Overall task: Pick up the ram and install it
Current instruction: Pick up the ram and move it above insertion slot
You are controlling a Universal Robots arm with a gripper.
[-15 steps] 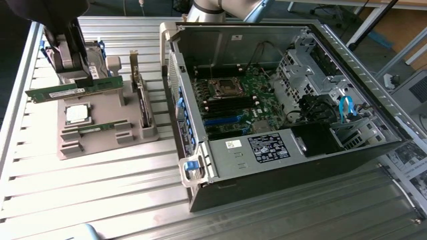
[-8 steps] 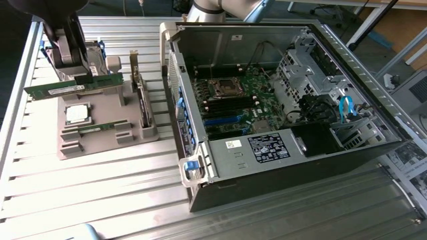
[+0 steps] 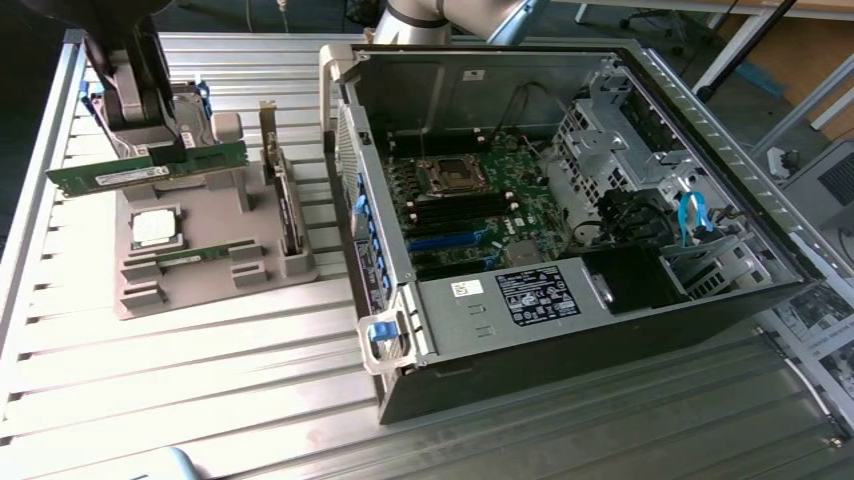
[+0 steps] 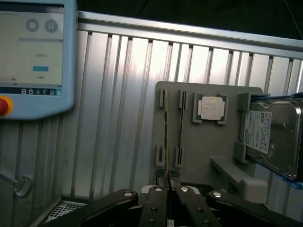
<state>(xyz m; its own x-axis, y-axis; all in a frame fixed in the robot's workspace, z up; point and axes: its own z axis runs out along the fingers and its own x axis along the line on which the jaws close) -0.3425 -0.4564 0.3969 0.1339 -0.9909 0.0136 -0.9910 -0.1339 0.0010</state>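
My gripper [image 3: 166, 150] is shut on the ram [image 3: 147, 169], a narrow green stick held level above the grey fixture tray [image 3: 200, 290] at the exterior view's left. In the wrist view the ram [image 4: 166, 137] shows edge-on as a thin line running out from between the closed fingers of my gripper [image 4: 168, 189]. An identical stick [image 3: 200, 257] still lies in its slot on the tray and shows as a thin line in the wrist view [image 4: 181, 124]. The open computer case [image 3: 400, 330] lies to the exterior view's right, with the motherboard [image 3: 487, 215] and its memory slots [image 3: 461, 212] exposed.
On the tray sit a square silver processor [image 3: 154, 228] [image 4: 210, 108] and an upright expansion card [image 3: 283, 205]. A hard drive [image 4: 271, 135] rests in its holder at the tray's far end. A teach pendant [image 4: 33, 56] lies on the ribbed metal table [image 3: 200, 390].
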